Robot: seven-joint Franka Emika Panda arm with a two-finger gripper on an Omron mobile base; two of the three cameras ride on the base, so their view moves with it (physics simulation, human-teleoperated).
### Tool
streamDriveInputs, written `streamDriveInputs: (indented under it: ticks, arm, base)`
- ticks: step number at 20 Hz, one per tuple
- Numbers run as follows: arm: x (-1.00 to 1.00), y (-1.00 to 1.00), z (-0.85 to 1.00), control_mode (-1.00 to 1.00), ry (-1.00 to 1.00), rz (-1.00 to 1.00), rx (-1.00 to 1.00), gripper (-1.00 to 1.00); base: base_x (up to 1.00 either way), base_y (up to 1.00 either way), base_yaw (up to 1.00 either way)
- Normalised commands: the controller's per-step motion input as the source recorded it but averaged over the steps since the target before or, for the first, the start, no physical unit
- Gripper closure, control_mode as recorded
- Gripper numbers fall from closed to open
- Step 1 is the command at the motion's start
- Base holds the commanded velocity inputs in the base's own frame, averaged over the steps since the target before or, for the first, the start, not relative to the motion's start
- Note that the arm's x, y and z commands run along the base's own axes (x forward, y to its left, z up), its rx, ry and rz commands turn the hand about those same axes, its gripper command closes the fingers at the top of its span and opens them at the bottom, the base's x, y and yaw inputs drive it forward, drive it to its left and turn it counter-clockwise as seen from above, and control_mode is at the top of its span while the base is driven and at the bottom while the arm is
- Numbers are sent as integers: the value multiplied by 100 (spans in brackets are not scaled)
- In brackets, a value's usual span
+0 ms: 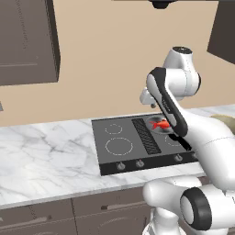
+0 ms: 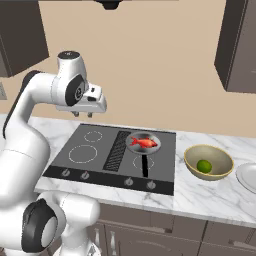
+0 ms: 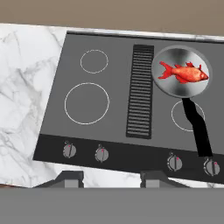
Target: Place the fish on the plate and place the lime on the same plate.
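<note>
Hovering high above the dark grey cooktop [image 2: 100, 160], well apart from it: gripper [image 2: 91, 111], jaws open, holding nothing. Small bright red-orange fish [image 3: 183, 72] lying in the round silver frying pan [image 3: 170, 87] at 2 o'clock on the cooktop in the hand view, black handle toward the knobs. Small round green lime [image 2: 203, 166] resting inside the deep tan-yellow bowl [image 2: 220, 157] at 3 o'clock of the cooktop. Shallow white-grey plate [image 2: 248, 177] just beyond the bowl. All on the white marble worktop [image 2: 210, 195].
</note>
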Motion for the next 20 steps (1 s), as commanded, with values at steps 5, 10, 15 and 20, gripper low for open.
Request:
streamDriveInputs:
  ticks: [5,10,15,20]
  arm:
    - [0,-32,-6,-100,0,-3,0,-100]
    - [0,-80,-12,-100,2,-19,0,-100]
    - [0,-63,-15,-100,1,-25,0,-100]
    - [7,-52,-32,-100,1,-34,0,-100]
  base:
    - [0,0,0]
    - [0,0,0]
    - [0,0,0]
    - [0,0,0]
